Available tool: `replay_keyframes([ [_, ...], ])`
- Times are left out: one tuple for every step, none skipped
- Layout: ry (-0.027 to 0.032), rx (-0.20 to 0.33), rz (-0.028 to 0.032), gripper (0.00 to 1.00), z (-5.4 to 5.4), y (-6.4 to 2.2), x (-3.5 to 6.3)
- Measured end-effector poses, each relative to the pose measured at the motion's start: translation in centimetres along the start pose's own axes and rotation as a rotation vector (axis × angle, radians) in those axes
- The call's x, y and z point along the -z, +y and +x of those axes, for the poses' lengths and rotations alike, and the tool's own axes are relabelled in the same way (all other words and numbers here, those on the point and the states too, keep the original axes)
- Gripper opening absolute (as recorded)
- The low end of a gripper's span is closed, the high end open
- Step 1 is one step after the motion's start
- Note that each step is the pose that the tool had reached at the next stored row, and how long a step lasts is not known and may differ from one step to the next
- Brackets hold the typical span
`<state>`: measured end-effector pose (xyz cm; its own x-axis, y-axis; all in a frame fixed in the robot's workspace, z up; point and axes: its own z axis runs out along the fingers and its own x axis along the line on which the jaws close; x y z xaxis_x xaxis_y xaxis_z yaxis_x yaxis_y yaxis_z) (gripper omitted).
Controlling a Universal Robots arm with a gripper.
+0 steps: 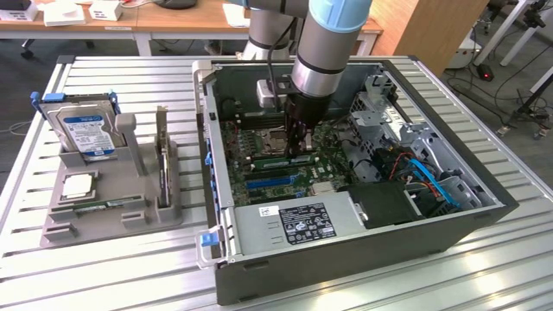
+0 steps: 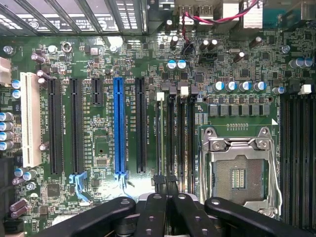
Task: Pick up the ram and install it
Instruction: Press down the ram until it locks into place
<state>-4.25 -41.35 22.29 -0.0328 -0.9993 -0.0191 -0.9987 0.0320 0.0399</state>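
Observation:
My gripper (image 1: 299, 153) reaches down into the open computer case (image 1: 346, 259), just over the green motherboard (image 1: 259, 139). In the wrist view its black fingers (image 2: 153, 212) are pressed together, shut on nothing. The ram is a thin green stick seen edge-on, running along the first memory slot beside the black expansion slots. In the exterior view it shows as a short strip (image 1: 300, 159) under the fingertips. Whether it is fully seated in the slot I cannot tell.
The CPU socket (image 2: 239, 173) lies close beside the memory slots, and a blue expansion slot (image 2: 119, 123) on the other side. A grey holder (image 1: 87, 217) at the exterior view's left carries a blue-labelled hard drive (image 1: 87, 133) and another upright green stick (image 1: 162, 146). Cables and a drive cage (image 1: 406, 139) crowd the case's right side.

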Motion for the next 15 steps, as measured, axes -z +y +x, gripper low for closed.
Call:
replay_keyframes([
  [-0.0001, 0.000, 0.0001, 0.09, 0.00, 0.00, -0.01],
  [-0.0001, 0.000, 0.0001, 0.09, 0.00, 0.00, -0.01],
  [-0.0001, 0.000, 0.0001, 0.09, -0.01, 0.00, -0.01],
  [-0.0001, 0.000, 0.0001, 0.09, 0.00, 0.00, -0.01],
  [-0.0002, 0.000, 0.0001, 0.09, 0.00, 0.00, -0.01],
  [-0.0002, 0.000, 0.0001, 0.09, 0.00, 0.00, -0.01],
  [-0.0004, 0.000, 0.0002, 0.09, -0.01, 0.00, 0.01],
  [-0.0009, 0.000, 0.0004, 0.09, -0.02, 0.00, 0.06],
  [-0.0010, 0.000, 0.0006, 0.09, -0.02, 0.00, 0.13],
  [-0.0004, 0.000, 0.0003, 0.09, -0.01, 0.01, 0.25],
  [-0.0002, 0.000, 0.0002, 0.09, -0.01, 0.01, 0.39],
  [-0.0002, 0.000, 0.0002, 0.09, -0.02, 0.02, 0.50],
  [-0.0002, 0.000, 0.0001, 0.09, -0.02, 0.02, 0.61],
  [-0.0002, 0.000, 0.0001, 0.09, -0.02, 0.02, 0.70],
  [-0.0002, 0.000, 0.0002, 0.09, -0.02, 0.03, 0.77],
])
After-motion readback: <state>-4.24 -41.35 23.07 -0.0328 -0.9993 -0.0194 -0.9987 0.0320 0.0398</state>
